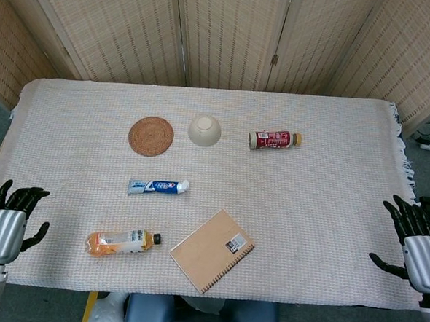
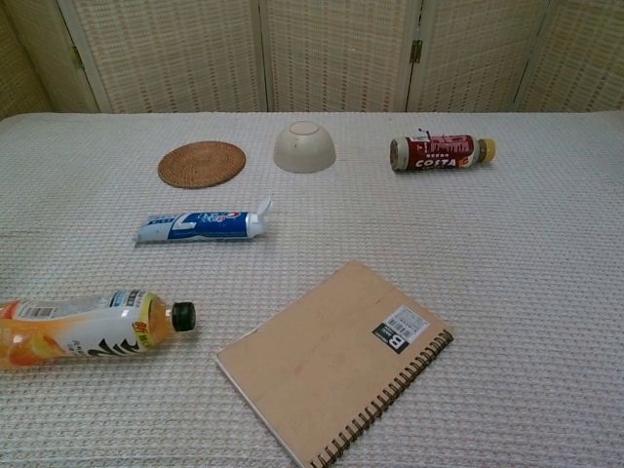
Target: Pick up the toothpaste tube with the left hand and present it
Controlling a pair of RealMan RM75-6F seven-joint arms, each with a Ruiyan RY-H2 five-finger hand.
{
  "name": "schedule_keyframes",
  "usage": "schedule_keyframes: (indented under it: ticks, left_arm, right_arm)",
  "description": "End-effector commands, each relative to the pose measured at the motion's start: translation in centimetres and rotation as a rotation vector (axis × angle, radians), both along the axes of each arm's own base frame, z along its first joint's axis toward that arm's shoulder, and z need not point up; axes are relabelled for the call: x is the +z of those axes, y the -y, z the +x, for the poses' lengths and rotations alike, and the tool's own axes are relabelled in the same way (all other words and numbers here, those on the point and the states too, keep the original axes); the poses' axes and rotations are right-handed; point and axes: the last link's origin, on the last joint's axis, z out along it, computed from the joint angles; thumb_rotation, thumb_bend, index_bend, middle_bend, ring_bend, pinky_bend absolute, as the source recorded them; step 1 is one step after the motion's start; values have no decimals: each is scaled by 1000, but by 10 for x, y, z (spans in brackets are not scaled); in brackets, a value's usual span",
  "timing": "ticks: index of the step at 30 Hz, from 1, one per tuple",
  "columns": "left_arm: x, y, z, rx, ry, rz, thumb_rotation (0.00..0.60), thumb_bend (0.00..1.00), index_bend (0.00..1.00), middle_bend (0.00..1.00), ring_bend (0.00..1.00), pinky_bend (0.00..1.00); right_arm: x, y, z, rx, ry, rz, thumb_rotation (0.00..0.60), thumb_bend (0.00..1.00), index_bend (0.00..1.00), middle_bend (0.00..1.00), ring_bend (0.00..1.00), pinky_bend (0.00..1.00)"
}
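The blue and white toothpaste tube [image 1: 158, 187] [image 2: 202, 225] lies flat on the cloth-covered table, its cap pointing right. My left hand [image 1: 8, 220] hovers at the table's near-left corner with its fingers spread, holding nothing, well to the left of and nearer than the tube. At the near-right edge my right hand [image 1: 415, 242] stands with fingers apart and nothing in it. Neither hand appears in the chest view.
An orange drink bottle [image 1: 121, 241] [image 2: 88, 328] lies to the right of my left hand and nearer than the tube. A spiral notebook [image 1: 212, 250] sits near the front middle. Further back are a woven coaster [image 1: 151, 136], an upturned bowl [image 1: 204, 130] and a red bottle [image 1: 275, 140]. Screens stand behind.
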Motion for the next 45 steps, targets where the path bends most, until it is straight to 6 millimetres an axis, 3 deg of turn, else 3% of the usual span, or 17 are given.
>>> schedule_keyframes:
  ticks: [1,9,19,31,45]
  left_arm:
    - [-1,-23,15,-63,19,-25,600,384,277,277,223,51]
    - [-25,-78,44,-119,19,-156,600,384,260,278,221,51]
    - [-64,-128,67,-73,-10,-273,600,381,204,255,187,42]
    - [-114,-157,80,-32,-4,-336,600,381,220,254,187,46]
    - [-178,-173,85,33,-96,-396,600,362,249,254,200,54]
  right_arm:
    - [1,0,1,3,-1,-4,600,213,0,0,0,0]
    - [4,-4,1,0,-3,-16,600,213,0,0,0,0]
    - [7,-7,-2,-12,-1,-23,600,213,0,0,0,0]
    - [6,-7,-5,-22,0,-20,600,213,0,0,0,0]
    - [4,-4,-8,-38,-3,-12,600,213,0,0,0,0]
